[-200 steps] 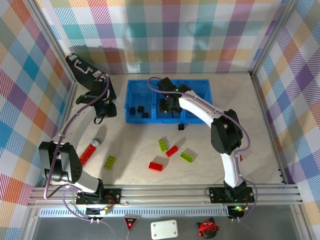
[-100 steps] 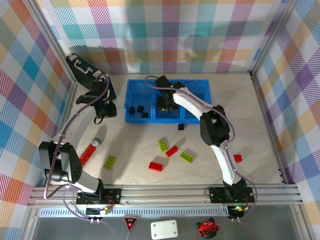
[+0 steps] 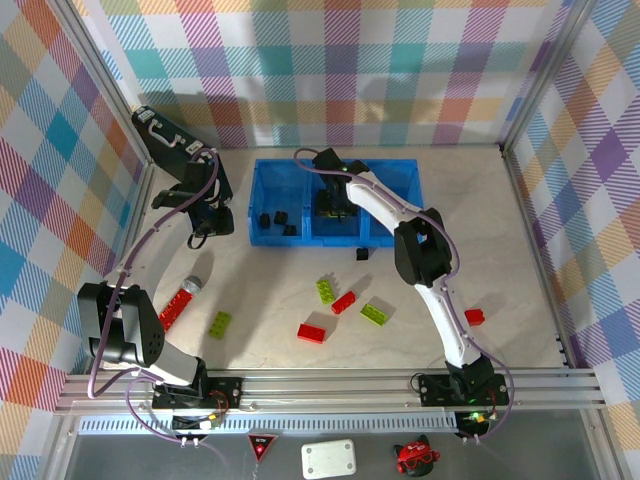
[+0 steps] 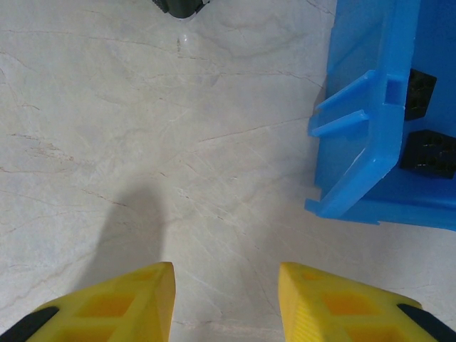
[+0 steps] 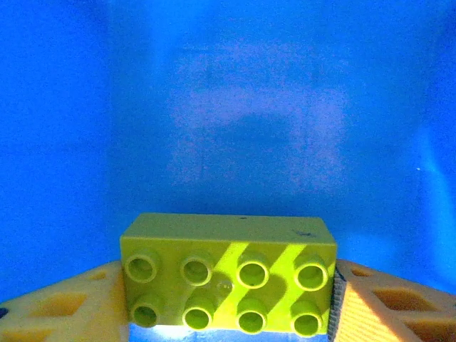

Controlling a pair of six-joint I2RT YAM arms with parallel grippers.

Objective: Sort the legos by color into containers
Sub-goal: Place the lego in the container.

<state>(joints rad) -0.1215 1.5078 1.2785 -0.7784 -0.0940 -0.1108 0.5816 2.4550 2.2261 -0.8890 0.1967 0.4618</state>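
The blue bin (image 3: 400, 172) stands at the back of the table. My right gripper (image 3: 331, 208) reaches down into its middle compartment. In the right wrist view that gripper (image 5: 228, 313) is part open around a lime green brick (image 5: 228, 274), studs facing the camera, over the blue bin floor (image 5: 249, 107). Three black bricks (image 3: 283, 216) lie in the left compartment. My left gripper (image 3: 212, 218) hovers left of the bin; in the left wrist view it (image 4: 224, 288) is open over bare table beside the bin corner (image 4: 370, 142).
Loose on the table: a black brick (image 3: 362, 254) in front of the bin, lime bricks (image 3: 326, 290) (image 3: 374, 313) (image 3: 220, 323), and red bricks (image 3: 343, 302) (image 3: 311, 333) (image 3: 474, 316). A long red piece (image 3: 173, 308) with a grey tip lies left. Checked walls enclose the table.
The right arm's elbow has swung left and folded in closer, while its gripper stays in the middle compartment. The left arm has not moved.
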